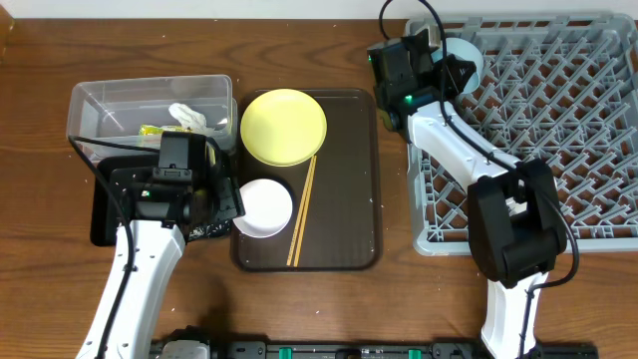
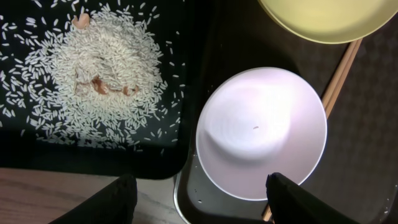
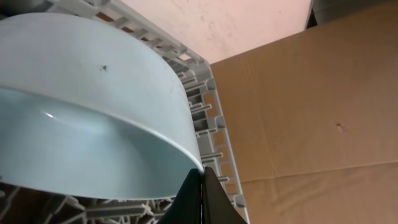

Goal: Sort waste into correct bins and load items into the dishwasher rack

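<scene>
The right claw [image 3: 200, 186] pinches the light blue bowl [image 3: 93, 93] by its rim at a corner of the grey rack [image 1: 558, 120], maybe touching it. The left claw [image 2: 205, 202] hangs part open, empty, above the white bowl [image 2: 261, 130].

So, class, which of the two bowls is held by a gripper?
The light blue bowl: the right gripper pinches its rim at the rack; the white bowl sits free on the brown tray.

light blue bowl [image 3: 93, 81] | at rack [image 1: 558, 120] corner | rice [image 2: 106, 74] (heaped) in black tray [image 2: 93, 158]
</scene>
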Robot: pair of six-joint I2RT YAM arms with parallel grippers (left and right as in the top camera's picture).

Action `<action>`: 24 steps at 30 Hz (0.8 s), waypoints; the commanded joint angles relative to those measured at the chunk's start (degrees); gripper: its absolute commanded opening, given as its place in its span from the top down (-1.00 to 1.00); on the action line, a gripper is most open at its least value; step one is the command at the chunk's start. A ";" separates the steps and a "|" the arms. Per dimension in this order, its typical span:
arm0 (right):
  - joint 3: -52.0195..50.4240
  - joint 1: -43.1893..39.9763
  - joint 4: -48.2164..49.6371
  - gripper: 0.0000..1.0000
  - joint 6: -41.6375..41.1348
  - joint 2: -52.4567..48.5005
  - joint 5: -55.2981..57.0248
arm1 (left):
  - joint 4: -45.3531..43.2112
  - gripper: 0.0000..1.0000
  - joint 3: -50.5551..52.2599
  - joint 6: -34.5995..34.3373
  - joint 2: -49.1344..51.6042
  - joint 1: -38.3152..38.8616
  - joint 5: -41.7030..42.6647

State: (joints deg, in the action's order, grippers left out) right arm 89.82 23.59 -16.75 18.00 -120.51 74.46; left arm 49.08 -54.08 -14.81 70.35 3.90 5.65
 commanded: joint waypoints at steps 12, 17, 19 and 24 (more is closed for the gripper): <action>-0.02 0.74 -24.04 0.97 -25.44 10.21 -26.16 | 0.15 -0.39 -0.35 -0.28 0.07 -0.13 -0.13; -0.02 0.81 -27.47 0.57 -27.82 14.73 -32.74 | 0.15 -0.39 -0.35 -0.28 0.07 -0.13 -0.13; -0.02 0.98 -27.98 0.48 -27.82 16.74 -34.25 | 0.15 -0.39 -0.35 -0.28 0.07 -0.13 -0.13; -0.02 1.03 -27.39 0.21 -27.80 20.63 -49.59 | 0.17 -0.39 -0.35 -0.28 0.07 -0.13 -0.13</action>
State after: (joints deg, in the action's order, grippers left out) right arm 89.60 24.29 -44.45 -8.10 -102.69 37.36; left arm 49.08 -54.08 -14.81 70.35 3.90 5.63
